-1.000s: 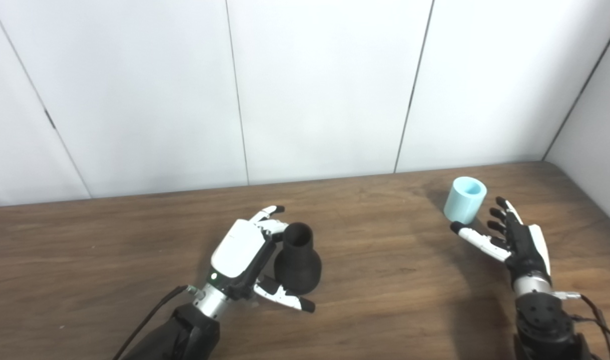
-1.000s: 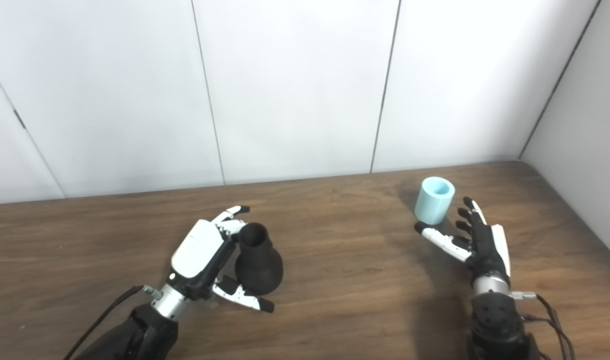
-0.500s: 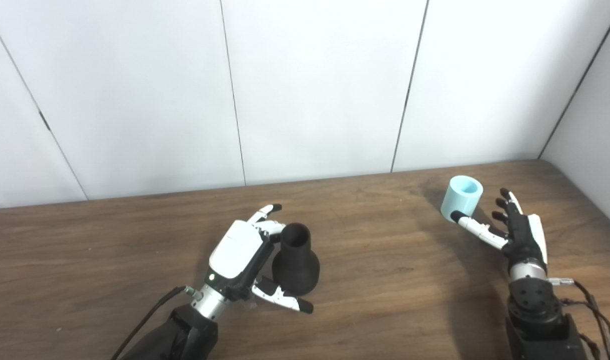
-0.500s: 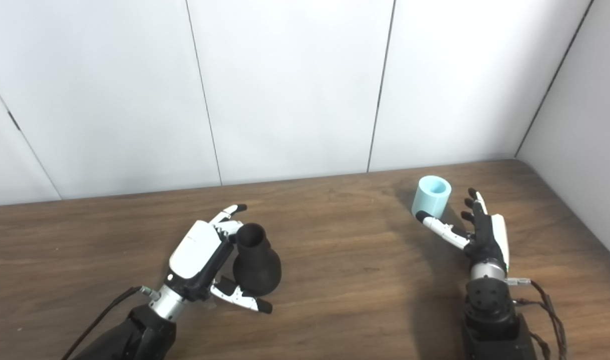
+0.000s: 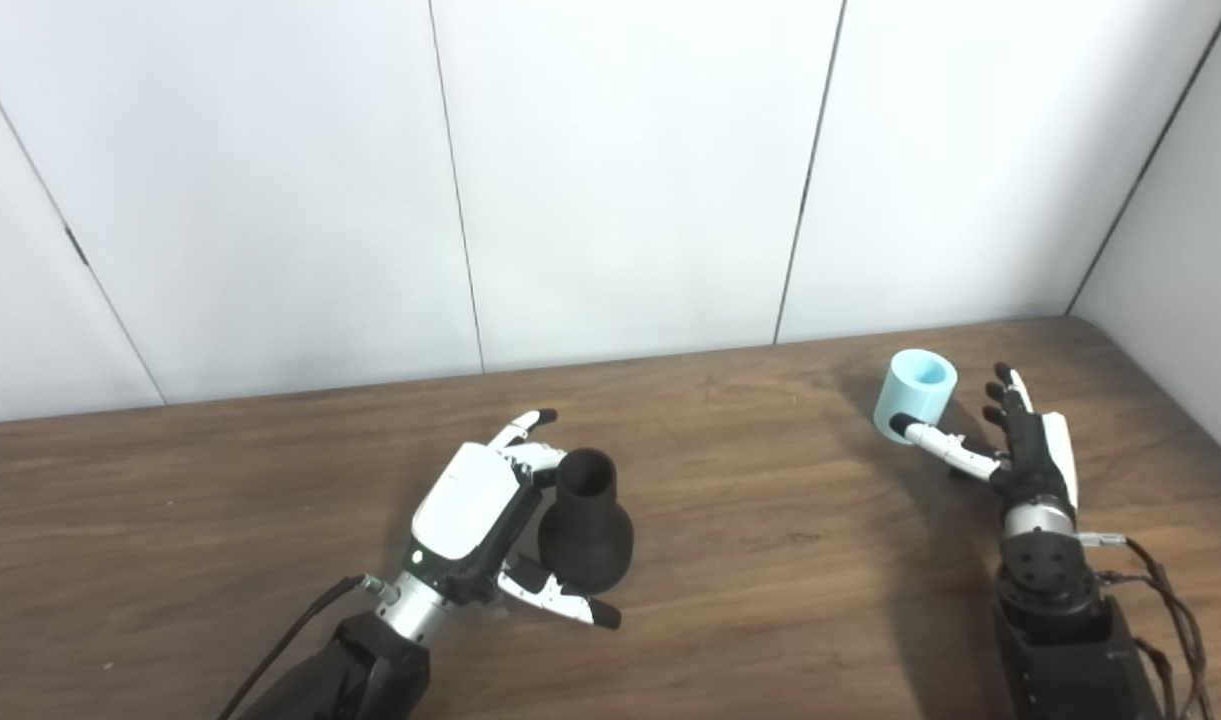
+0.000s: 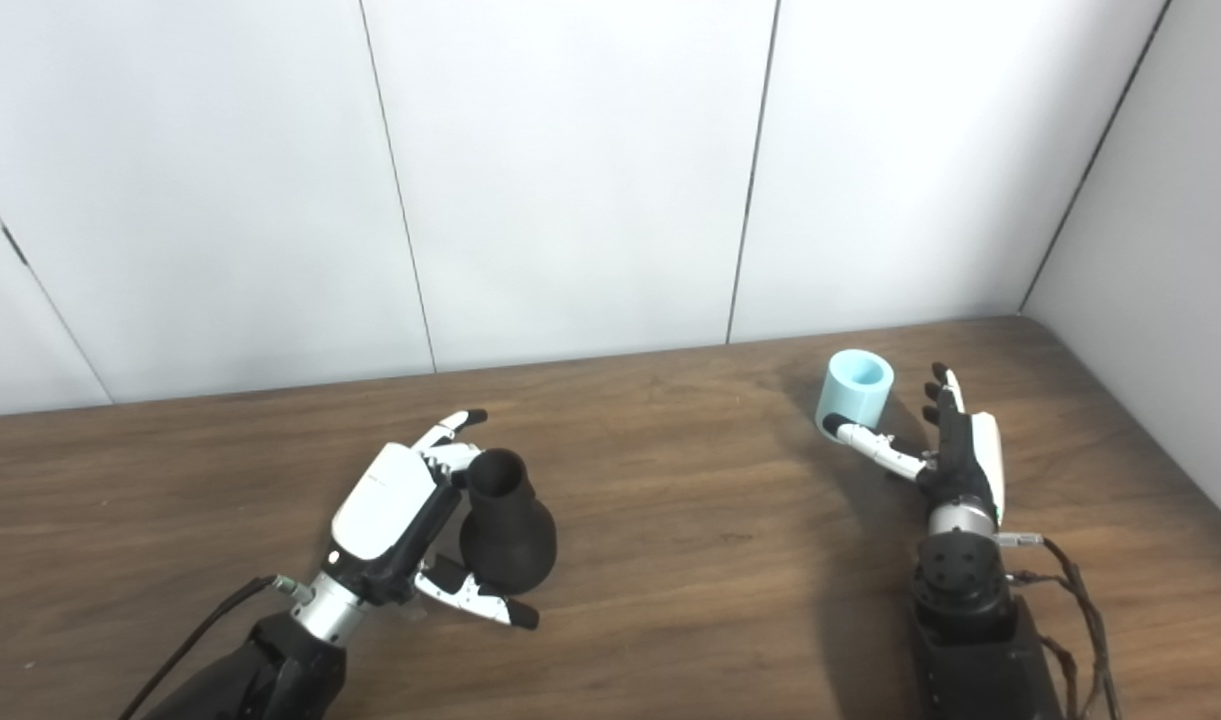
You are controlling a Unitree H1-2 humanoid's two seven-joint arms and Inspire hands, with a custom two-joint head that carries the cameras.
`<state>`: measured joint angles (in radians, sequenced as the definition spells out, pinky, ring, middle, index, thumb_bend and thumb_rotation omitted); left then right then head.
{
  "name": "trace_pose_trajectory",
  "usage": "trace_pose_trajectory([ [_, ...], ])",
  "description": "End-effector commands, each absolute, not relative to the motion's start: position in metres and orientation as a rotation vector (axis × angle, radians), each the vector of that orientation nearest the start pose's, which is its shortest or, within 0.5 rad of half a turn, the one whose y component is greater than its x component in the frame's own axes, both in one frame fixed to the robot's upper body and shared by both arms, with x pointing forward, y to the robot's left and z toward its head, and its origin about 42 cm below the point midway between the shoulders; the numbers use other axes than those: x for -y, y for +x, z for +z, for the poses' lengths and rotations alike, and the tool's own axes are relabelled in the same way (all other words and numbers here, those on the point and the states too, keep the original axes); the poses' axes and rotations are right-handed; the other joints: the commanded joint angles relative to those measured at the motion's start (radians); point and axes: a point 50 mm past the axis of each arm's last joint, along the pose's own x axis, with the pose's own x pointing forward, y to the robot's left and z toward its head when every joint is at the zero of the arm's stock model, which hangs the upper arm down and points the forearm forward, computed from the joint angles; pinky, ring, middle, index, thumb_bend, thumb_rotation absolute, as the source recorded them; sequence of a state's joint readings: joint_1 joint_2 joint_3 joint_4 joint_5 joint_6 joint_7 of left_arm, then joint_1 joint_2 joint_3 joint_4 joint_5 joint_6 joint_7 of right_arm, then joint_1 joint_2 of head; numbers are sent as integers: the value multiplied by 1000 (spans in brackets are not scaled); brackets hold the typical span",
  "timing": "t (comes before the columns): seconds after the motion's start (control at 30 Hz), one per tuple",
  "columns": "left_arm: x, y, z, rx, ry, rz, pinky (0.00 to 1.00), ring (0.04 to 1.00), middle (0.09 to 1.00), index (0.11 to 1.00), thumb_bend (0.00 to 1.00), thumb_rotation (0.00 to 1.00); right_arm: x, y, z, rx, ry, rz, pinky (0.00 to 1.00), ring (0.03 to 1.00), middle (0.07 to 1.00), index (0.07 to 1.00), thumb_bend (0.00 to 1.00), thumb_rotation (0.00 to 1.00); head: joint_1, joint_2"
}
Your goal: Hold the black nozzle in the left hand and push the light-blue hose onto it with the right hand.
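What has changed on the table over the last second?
The right hand has reached forward to the light-blue hose; its open fingers now lie beside it and the thumb crosses its front, not yet closed. The view itself drifted a little. The left hand stays cupped around the black nozzle, which stands upright on the table, as does the hose.
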<state>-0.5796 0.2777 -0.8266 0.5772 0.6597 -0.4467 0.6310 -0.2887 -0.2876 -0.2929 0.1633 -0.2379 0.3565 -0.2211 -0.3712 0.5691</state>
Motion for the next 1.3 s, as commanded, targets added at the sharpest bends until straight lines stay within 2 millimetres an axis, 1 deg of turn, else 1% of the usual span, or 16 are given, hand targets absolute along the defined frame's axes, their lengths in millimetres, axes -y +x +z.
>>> trace_pose_trajectory([
  [0.0,-143,282,-9,434,863,-573,890,537,487,428,499,0,395,381,204,-9,-420,-585,791,888,931,960,888,323,-2,1],
  [0.1,-143,282,-8,438,865,-577,885,537,487,429,499,0,394,383,206,-9,-428,-595,788,887,930,945,904,354,-2,1],
  [0.2,-143,282,-8,441,865,-579,879,536,485,432,499,0,392,384,209,-3,-424,-604,796,891,932,940,908,348,-2,1],
  [0.33,-143,282,-8,443,864,-574,864,534,485,433,500,0,390,384,213,10,-435,-606,780,885,932,934,889,335,-2,1],
  [0.43,-143,282,-7,442,862,-575,858,534,486,432,499,0,384,382,221,35,-408,-599,784,896,945,935,883,299,-6,1],
  [0.5,-143,282,-7,443,862,-576,856,535,483,434,499,0,379,381,229,59,-409,-591,765,890,937,924,899,325,-8,2],
  [0.53,-143,282,-7,444,862,-576,856,536,481,434,499,0,378,380,232,64,-413,-590,734,874,926,923,918,348,-8,2],
  [0.57,-143,282,-7,445,864,-577,857,536,482,434,499,0,376,379,236,76,-430,-589,710,859,914,924,917,356,-8,2],
  [0.63,-143,282,-7,445,867,-578,862,536,484,432,499,0,373,379,243,87,-457,-591,627,800,863,921,903,373,-8,2],
  [0.67,-143,282,-7,445,866,-578,863,536,484,432,499,0,372,378,247,93,-452,-591,623,797,860,920,902,373,-8,2],
  [0.7,-143,282,-7,445,865,-577,865,536,484,431,499,0,371,378,250,96,-439,-591,573,758,825,926,909,376,-8,2],
  [0.8,-143,281,-8,448,865,-573,861,534,485,431,499,0,370,377,255,102,-417,-584,659,833,893,945,874,344,-8,2],
  [0.9,-143,282,-8,449,866,-575,862,535,485,431,499,0,370,377,258,103,-424,-582,697,862,924,951,855,337,-12,2],
  [0.97,-143,282,-8,445,867,-578,862,535,485,431,499,0,371,378,258,102,-430,-584,718,870,928,951,851,341,-12,2],
  [1.03,-143,282,-8,440,868,-581,871,536,482,433,499,0,371,378,259,103,-432,-588,700,848,912,939,853,328,-12,2],
  [1.27,-142,283,-9,440,873,-580,863,534,483,433,500,0,371,379,262,94,-460,-598,697,840,906,923,848,310,-12,0],
])
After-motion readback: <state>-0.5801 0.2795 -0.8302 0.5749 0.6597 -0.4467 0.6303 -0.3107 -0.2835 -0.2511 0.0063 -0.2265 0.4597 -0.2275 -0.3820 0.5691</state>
